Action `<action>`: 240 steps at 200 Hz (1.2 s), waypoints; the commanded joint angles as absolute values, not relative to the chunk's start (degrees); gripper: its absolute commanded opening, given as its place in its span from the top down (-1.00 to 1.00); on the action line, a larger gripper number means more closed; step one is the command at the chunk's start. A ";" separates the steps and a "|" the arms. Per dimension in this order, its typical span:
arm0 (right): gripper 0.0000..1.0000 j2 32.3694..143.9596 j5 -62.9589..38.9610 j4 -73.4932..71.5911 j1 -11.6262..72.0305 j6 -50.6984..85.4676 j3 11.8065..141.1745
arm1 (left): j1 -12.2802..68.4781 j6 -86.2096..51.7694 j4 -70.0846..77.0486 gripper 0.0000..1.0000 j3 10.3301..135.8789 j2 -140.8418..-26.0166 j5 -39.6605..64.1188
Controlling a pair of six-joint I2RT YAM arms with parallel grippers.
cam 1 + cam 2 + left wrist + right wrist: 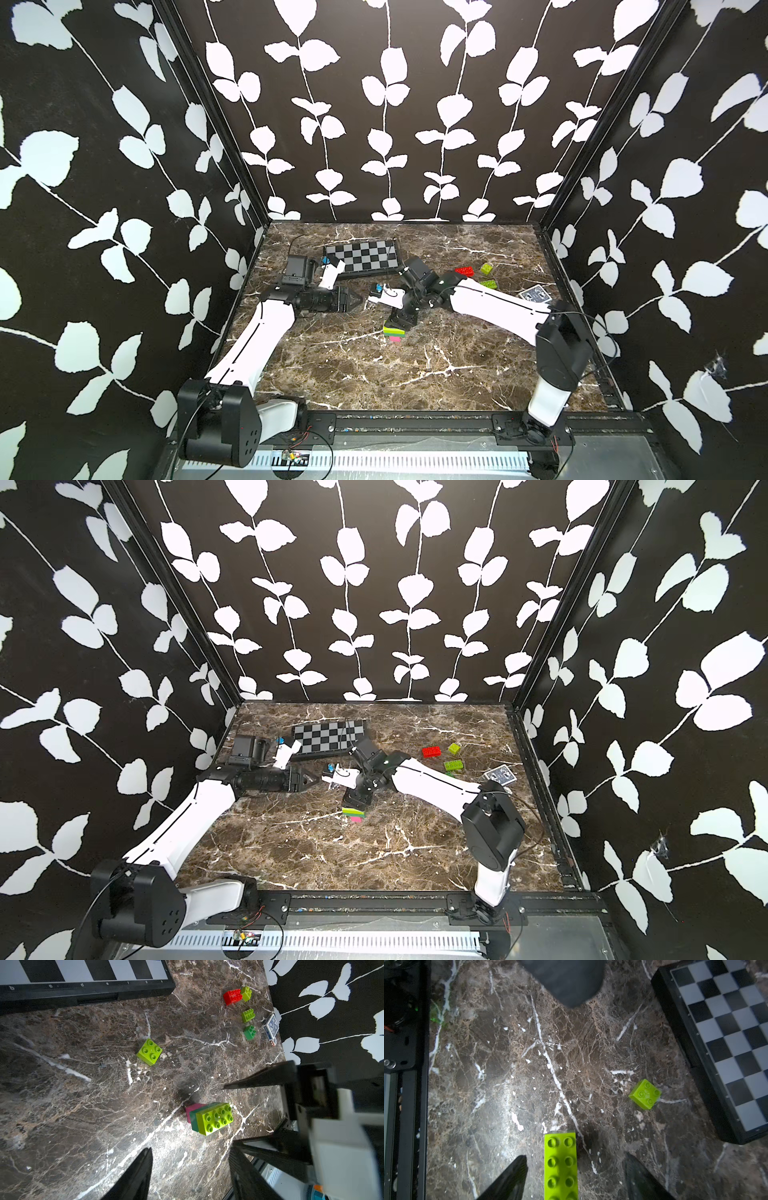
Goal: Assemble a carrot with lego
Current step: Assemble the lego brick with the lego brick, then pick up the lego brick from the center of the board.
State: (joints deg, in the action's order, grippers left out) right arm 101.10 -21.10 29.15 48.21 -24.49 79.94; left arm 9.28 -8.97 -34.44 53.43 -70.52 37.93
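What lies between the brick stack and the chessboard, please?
A small lime brick lies between the stack and chessboard, seen in the right wrist view.

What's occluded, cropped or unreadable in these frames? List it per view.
carrot stack: in both top views the right pincer covers its studded top; only lime, green and pink bands show.
Its top lime brick, right wrist view: cut by the frame edge; layers beneath hidden.
small lime brick: missing from both top views, apparently behind the right arm.
card deck: print too small to read in top views.
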 commanded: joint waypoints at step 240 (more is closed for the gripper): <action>-0.60 122.91 -13.53 28.61 11.64 8.78 93.42 | 16.17 -11.51 -28.26 -0.22 57.06 -76.17 38.22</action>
State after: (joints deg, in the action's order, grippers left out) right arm 123.59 -9.32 25.45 12.51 8.75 93.08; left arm 15.99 -11.81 -28.77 56.27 -77.17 38.13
